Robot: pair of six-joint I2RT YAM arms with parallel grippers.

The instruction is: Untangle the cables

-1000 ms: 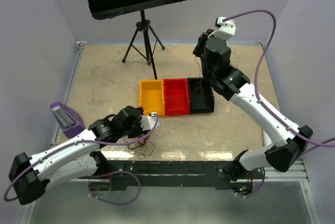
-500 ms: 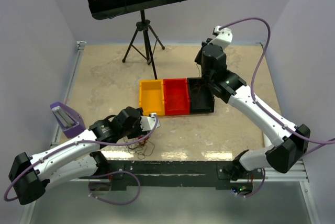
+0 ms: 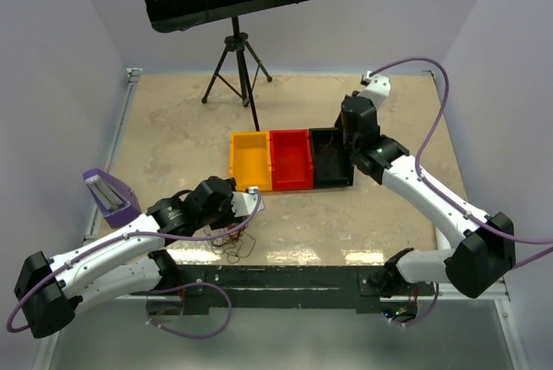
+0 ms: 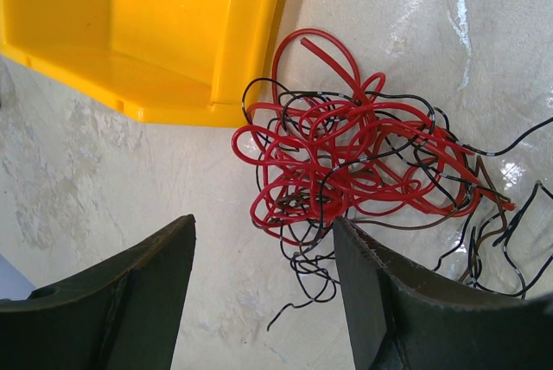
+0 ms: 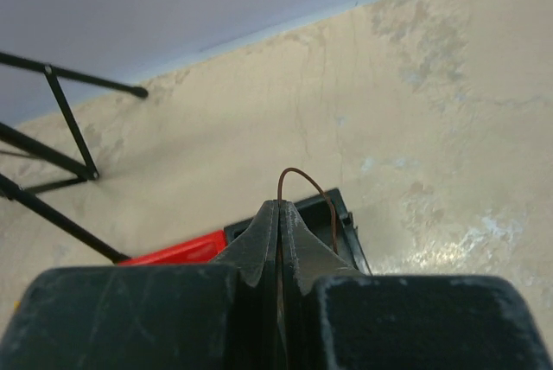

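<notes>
At the left pincer (image 4: pixel 263 301): spread apart, poised above a curly clump of cables (image 4: pixel 346 167), glossy red and hair-thin black, at 2 o'clock; smooth yellow bin (image 4: pixel 130 33) at 10. At the right pincer (image 5: pixel 279 214): clamped on a thin arched brown wire (image 5: pixel 313 185), over the black bin (image 5: pixel 352 236).

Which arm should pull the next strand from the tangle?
Left. The left hand, open, hangs over the red-and-black tangle beside the yellow bin; the right hand is shut on a brown wire, away by the black bin.
</notes>
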